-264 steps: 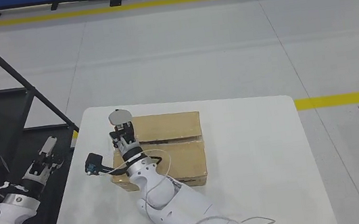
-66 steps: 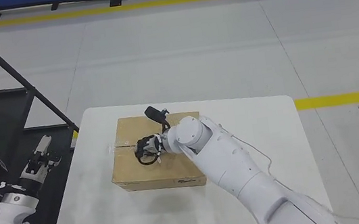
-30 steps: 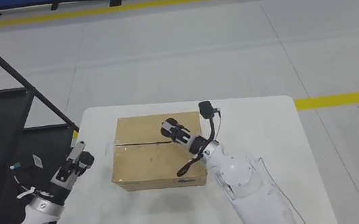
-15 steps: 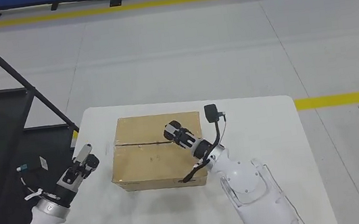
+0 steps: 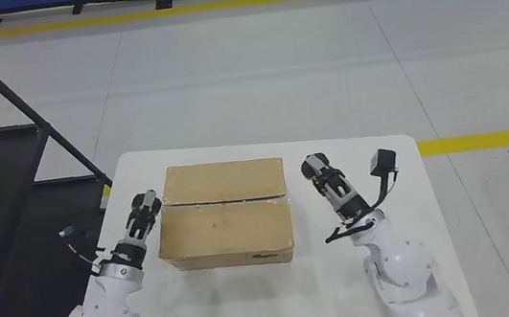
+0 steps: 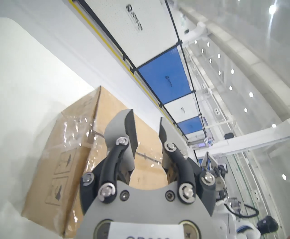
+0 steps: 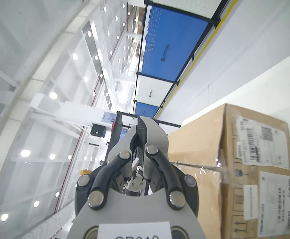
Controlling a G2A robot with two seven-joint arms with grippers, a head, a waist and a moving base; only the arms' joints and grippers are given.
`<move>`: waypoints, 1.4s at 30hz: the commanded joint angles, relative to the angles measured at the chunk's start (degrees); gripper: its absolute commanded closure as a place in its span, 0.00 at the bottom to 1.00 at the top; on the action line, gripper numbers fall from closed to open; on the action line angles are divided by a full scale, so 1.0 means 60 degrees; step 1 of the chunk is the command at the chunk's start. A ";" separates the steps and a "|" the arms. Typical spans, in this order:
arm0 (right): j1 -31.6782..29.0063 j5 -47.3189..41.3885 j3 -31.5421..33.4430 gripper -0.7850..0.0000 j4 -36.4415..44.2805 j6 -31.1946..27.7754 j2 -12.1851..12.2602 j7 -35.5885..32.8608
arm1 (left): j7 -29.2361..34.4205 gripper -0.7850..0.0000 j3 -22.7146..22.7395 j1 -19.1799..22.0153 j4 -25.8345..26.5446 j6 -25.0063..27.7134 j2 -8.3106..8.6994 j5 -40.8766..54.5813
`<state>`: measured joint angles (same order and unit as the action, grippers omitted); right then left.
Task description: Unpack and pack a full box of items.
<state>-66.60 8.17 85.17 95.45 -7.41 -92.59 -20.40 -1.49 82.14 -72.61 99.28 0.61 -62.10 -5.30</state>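
"So, where was the box?"

"Closed, and lying flat on the white table (image 5: pixel 377 278). The box (image 5: pixel 226 212) was plain brown cardboard, nearer the left and far side of the table than the middle. Clear tape (image 5: pixel 224 199) ran along the seam where its top flaps met and down over the ends."

"And your pincers?"

"My left pincer (image 5: pixel 148 206) hung just beside the box's left end, spread, with a clear gap between the two fingers (image 6: pixel 126 129) and nothing in them. I could not tell whether it touched the cardboard. My right pincer (image 5: pixel 316 168) was off the box's right end, near its far corner but apart from it, with its pads pressed flat together on nothing."

"Any writing on the box?"

"Plenty, mostly on the right end. From my right wrist, a white label (image 7: pixel 260 144) with barcodes and a square code sat high on that face, under wrinkled tape. Two more white stickers were below it, with lines of print too fine to make out. On the left end, from my left wrist, two square handling marks (image 6: pixel 61 172) were printed in black. A small dark printed mark (image 5: pixel 265 253) sat low on the long face nearest me."

"Anything behind?"

"A blue panel (image 7: pixel 172 47) with a small dark logo."
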 commanded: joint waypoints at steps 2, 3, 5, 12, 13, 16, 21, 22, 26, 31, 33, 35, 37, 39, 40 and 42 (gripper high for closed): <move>-0.0239 -0.0415 0.0413 1.00 0.0148 -0.0093 0.0075 -0.0095 | -0.0186 1.00 -0.0425 0.0222 -0.0259 -0.0493 -0.0065 -0.0611; -0.0296 -0.0500 0.0502 1.00 0.0179 -0.0130 0.0098 -0.0125 | -0.0102 1.00 -0.0479 0.0279 -0.0295 -0.0592 -0.0077 -0.0695; -0.0363 -0.0651 0.0610 1.00 0.0208 -0.0185 0.0140 -0.0242 | -0.0089 1.00 -0.0537 0.0335 -0.0412 -0.0783 -0.0093 -0.1007; -0.0299 -0.0820 0.0617 1.00 0.0037 -0.0264 0.0240 -0.0272 | -0.1153 1.00 -0.0892 0.0507 -0.0670 -0.1343 -0.0270 -0.1572; -0.0276 -0.0846 0.0602 1.00 0.0007 -0.0270 0.0252 -0.0268 | -0.1221 1.00 -0.0926 0.0513 -0.0666 -0.1368 -0.0296 -0.1531; -0.0221 -0.0902 0.0589 1.00 -0.0066 -0.0264 0.0289 -0.0233 | -0.1121 1.00 -0.0918 0.0533 -0.0733 -0.1688 -0.0325 -0.1713; -0.0151 -0.1001 0.0551 1.00 -0.0144 -0.0273 0.0351 -0.0227 | -0.1345 1.00 -0.0895 0.0648 -0.0928 -0.1954 -0.0383 -0.2161; -0.0139 -0.1009 0.0538 1.00 -0.0160 -0.0255 0.0363 -0.0222 | -0.1384 1.00 -0.0933 0.0684 -0.0988 -0.1977 -0.0403 -0.2218; -0.0110 -0.1033 0.0476 1.00 -0.0182 -0.0239 0.0408 -0.0179 | -0.1266 1.00 -0.1130 0.0802 -0.1192 -0.2065 -0.0479 -0.2362; -0.0094 -0.1056 0.0422 1.00 -0.0211 -0.0190 0.0462 -0.0091 | -0.0922 1.00 -0.1274 0.0889 -0.1390 -0.2066 -0.0536 -0.2641; -0.0078 -0.1094 0.0409 1.00 -0.0232 -0.0169 0.0483 -0.0062 | -0.0890 1.00 -0.1271 0.0932 -0.1476 -0.2155 -0.0554 -0.2786; -0.0056 -0.1109 0.0389 1.00 -0.0257 -0.0160 0.0505 -0.0050 | -0.0891 1.00 -0.1281 0.0971 -0.1534 -0.2181 -0.0581 -0.2864; -0.0021 -0.1114 0.0343 1.00 -0.0280 -0.0130 0.0524 -0.0024 | -0.0863 1.00 -0.1259 0.1006 -0.1585 -0.2207 -0.0608 -0.2841; 0.0003 -0.1128 0.0321 1.00 -0.0296 -0.0122 0.0544 0.0008 | -0.0845 1.00 -0.1249 0.1040 -0.1636 -0.2217 -0.0631 -0.2882; 0.0016 -0.1135 0.0314 1.00 -0.0297 -0.0131 0.0554 0.0017 | -0.0833 1.00 -0.1244 0.1053 -0.1656 -0.2220 -0.0644 -0.2890; 0.0038 -0.1141 0.0300 1.00 -0.0316 -0.0137 0.0577 0.0017 | -0.0778 1.00 -0.1232 0.1077 -0.1708 -0.2238 -0.0668 -0.2881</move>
<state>-66.43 1.33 87.00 93.60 -8.21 -89.19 -20.28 -6.34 74.72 -66.21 89.19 -12.75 -66.05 -22.62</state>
